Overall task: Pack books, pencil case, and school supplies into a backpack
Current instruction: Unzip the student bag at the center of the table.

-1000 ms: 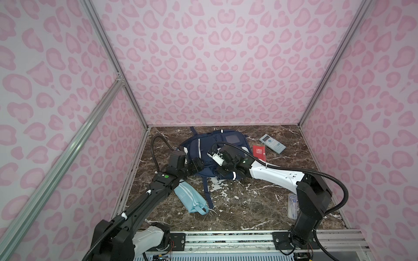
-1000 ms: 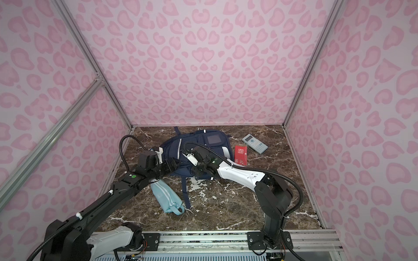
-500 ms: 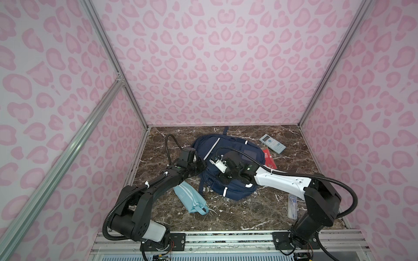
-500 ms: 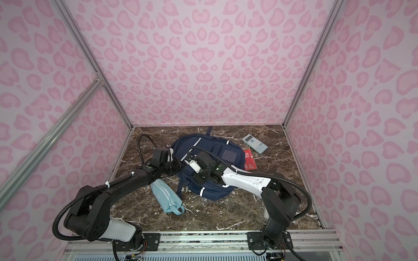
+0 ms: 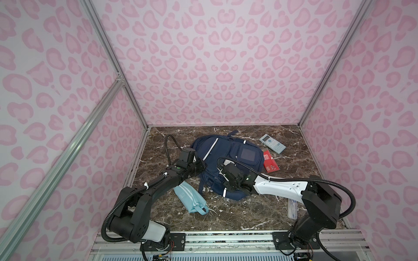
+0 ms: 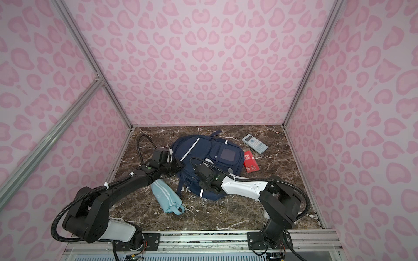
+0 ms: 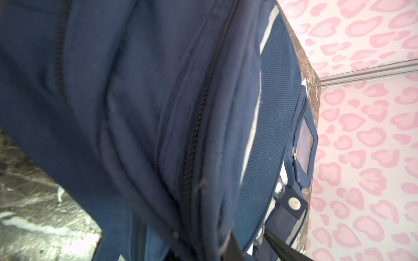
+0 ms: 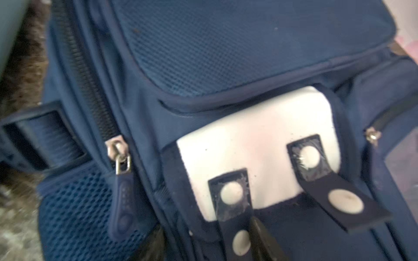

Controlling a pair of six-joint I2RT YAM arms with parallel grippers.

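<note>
1. The backpack (image 5: 226,153) is lying front-up on the marble table (image 5: 248,214), a little past the centre toward 12 o'clock, with the robot's base rail at 6 o'clock.
2. The left gripper (image 5: 200,166) is pressing in at the backpack's 9 o'clock edge. In the left wrist view its dark fingers (image 7: 280,249) are standing close together with navy fabric between them. The pincer is narrow and looks to be pinching the backpack.
3. The right gripper (image 5: 226,184) is hanging over the backpack's 6 o'clock end, its white arm reaching in from 4 o'clock.
4. The right wrist view is showing the backpack's white patch (image 8: 260,144), two snap straps and a zipper pull (image 8: 122,196). The fingers are showing only as dark blurs at the picture's edge. I cannot tell whether this pincer is wide, narrow or gripping anything.
5. The pencil case (image 5: 190,198) is lying at the backpack's 7 o'clock, near it, with the left arm crossing over its far end.
6. The red booklet (image 5: 270,161) is lying flat at the backpack's 3 o'clock, right against its edge.
7. The calculator (image 5: 272,143) is lying at the backpack's 2 o'clock, apart from it and near the booklet.
8. The clear ruler pack (image 5: 292,208) is lying at the table's 4 o'clock, partly hidden behind the right arm.
</note>
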